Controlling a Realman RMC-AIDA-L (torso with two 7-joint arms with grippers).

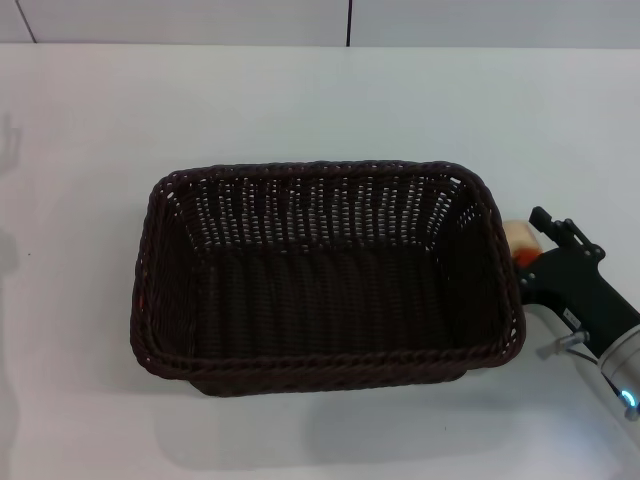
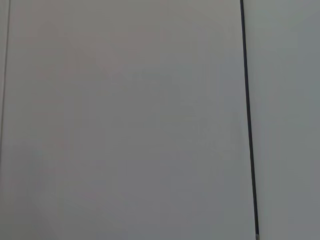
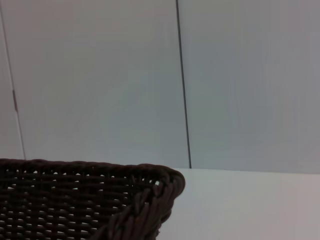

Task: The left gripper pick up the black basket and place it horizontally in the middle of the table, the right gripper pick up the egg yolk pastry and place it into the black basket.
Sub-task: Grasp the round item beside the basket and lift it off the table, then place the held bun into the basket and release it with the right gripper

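The black basket [image 1: 325, 275] lies lengthwise across the middle of the white table [image 1: 90, 120], open side up and empty. Its rim also shows in the right wrist view [image 3: 100, 200]. The egg yolk pastry [image 1: 518, 243], a small cream ball, sits on the table just outside the basket's right end, partly hidden by the rim. My right gripper [image 1: 535, 250] reaches in from the lower right, low over the table, with its black tip right at the pastry. My left gripper is out of view; the left wrist view shows only a plain wall.
A pale panelled wall [image 1: 350, 20] runs behind the table's far edge. Open tabletop lies to the left of the basket and beyond it. The basket's right wall stands close beside my right gripper.
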